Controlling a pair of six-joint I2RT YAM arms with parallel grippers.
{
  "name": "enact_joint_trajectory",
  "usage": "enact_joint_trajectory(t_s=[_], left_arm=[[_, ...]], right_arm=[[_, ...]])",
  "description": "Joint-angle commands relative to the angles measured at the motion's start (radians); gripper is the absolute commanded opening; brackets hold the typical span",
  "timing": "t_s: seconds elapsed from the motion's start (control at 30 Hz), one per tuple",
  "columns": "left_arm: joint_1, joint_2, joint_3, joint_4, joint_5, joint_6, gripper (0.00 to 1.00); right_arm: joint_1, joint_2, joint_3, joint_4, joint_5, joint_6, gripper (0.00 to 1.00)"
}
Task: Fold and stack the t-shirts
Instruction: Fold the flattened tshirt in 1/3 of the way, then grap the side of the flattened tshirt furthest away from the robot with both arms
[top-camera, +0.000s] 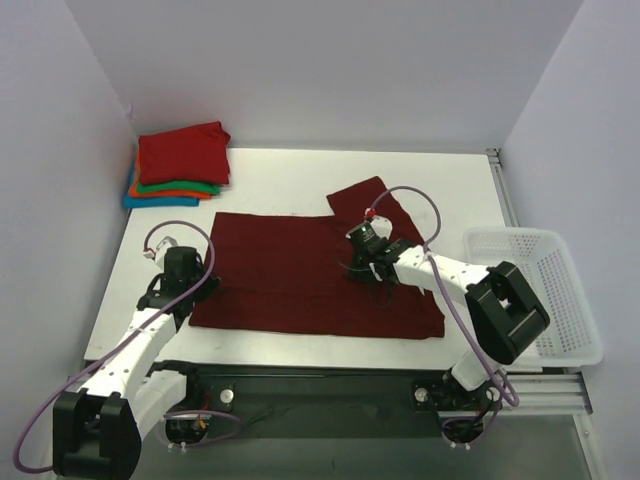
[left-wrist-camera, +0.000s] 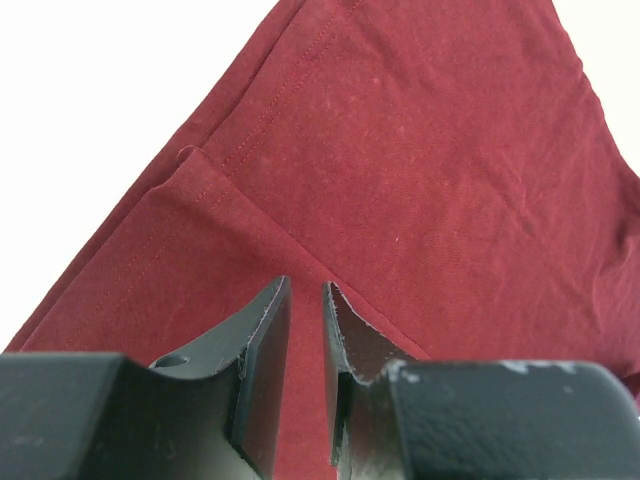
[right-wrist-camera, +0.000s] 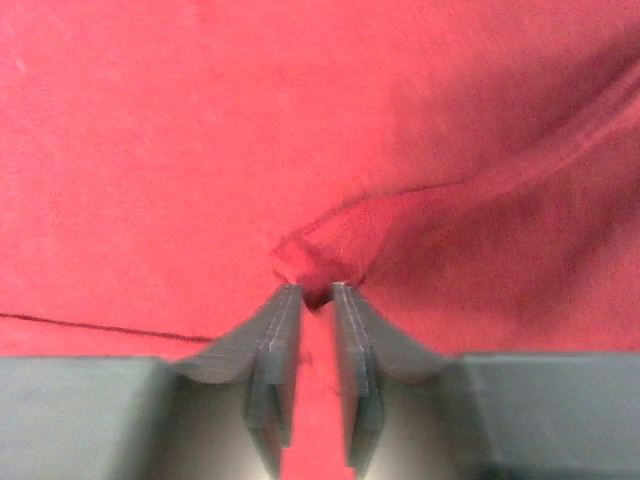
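The dark maroon t-shirt lies spread flat across the table, one sleeve sticking out at the far side. My right gripper is down on the shirt's right half and shut on a small raised pinch of cloth. My left gripper sits at the shirt's left edge, low over the cloth; its jaws are drawn together to a thin slit and no cloth bunches at the fingertips. The folded bright red shirt tops a stack of orange, green and blue ones at the far left.
A white mesh basket stands at the table's right edge. White walls close in on the left, back and right. Bare white table lies between the stack and the spread shirt.
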Motion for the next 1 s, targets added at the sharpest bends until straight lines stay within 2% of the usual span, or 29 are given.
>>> enact_joint_trajectory(t_s=[0.0, 0.1, 0.17, 0.23, 0.4, 0.43, 0.63, 0.83, 0.97], left_arm=[[-0.002, 0.006, 0.025, 0.055, 0.018, 0.019, 0.31], [-0.002, 0.020, 0.055, 0.057, 0.024, 0.019, 0.35], [-0.002, 0.052, 0.095, 0.056, 0.012, 0.020, 0.37], [-0.004, 0.092, 0.181, 0.030, -0.049, 0.020, 0.38], [-0.001, 0.311, 0.406, 0.022, -0.155, 0.026, 0.38], [-0.007, 0.354, 0.498, 0.007, -0.165, 0.030, 0.38], [-0.011, 0.721, 0.792, -0.087, -0.231, 0.007, 0.38], [-0.007, 1.008, 1.034, -0.184, -0.263, 0.011, 0.38], [-0.004, 1.135, 1.167, -0.236, -0.293, 0.011, 0.38]], right_arm=[[0.004, 0.046, 0.092, -0.053, 0.043, -0.101, 0.24], [-0.007, 0.057, 0.157, -0.075, 0.040, -0.141, 0.37], [-0.036, 0.042, 0.199, -0.085, 0.016, -0.167, 0.42], [-0.067, 0.027, 0.227, -0.095, -0.013, -0.184, 0.42], [-0.240, 0.011, 0.302, -0.110, -0.085, -0.204, 0.41], [-0.264, 0.016, 0.330, -0.111, -0.096, -0.209, 0.41], [-0.419, 0.086, 0.427, -0.101, -0.219, -0.230, 0.40], [-0.510, 0.168, 0.482, -0.066, -0.314, -0.242, 0.40], [-0.538, 0.220, 0.511, -0.052, -0.360, -0.247, 0.39]])
